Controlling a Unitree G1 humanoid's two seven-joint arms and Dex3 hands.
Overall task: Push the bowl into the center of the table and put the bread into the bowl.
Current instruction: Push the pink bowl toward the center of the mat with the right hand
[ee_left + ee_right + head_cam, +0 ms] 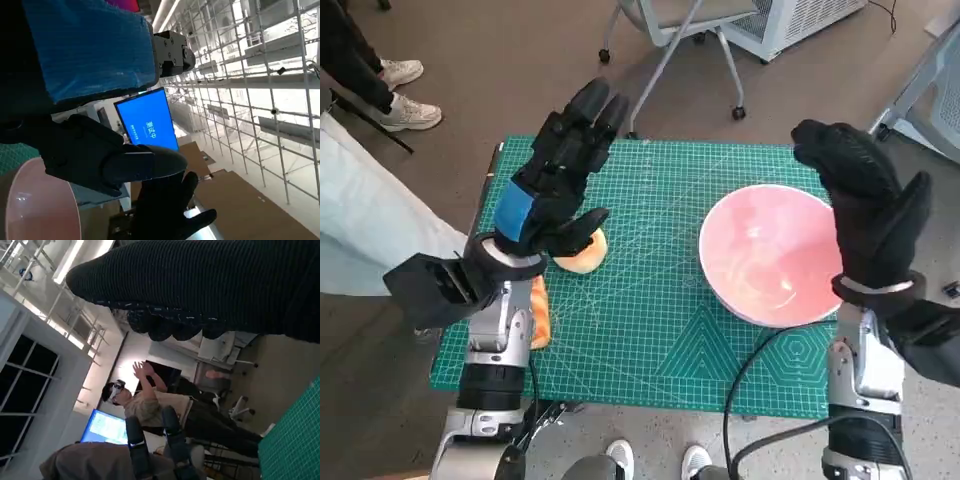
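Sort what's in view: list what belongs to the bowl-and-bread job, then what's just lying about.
Job:
pink bowl
bread
green mat
left hand
right hand

Lying about:
orange item by the left forearm
office chair
person's shoes

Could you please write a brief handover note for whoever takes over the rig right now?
Left hand: raised above the mat's left part, fingers apart, holding nothing.
Right hand: raised at the bowl's right rim, holding nothing; the head view does not settle whether it touches.
Bowl: pink, upright, empty, on the right part of the green mat, not centred.
Bread: on the mat's left part, partly hidden under the left hand; something orange lies by the left forearm.
Done: nothing apparent.
Left: push the bowl to the centre, then put the bread in it.
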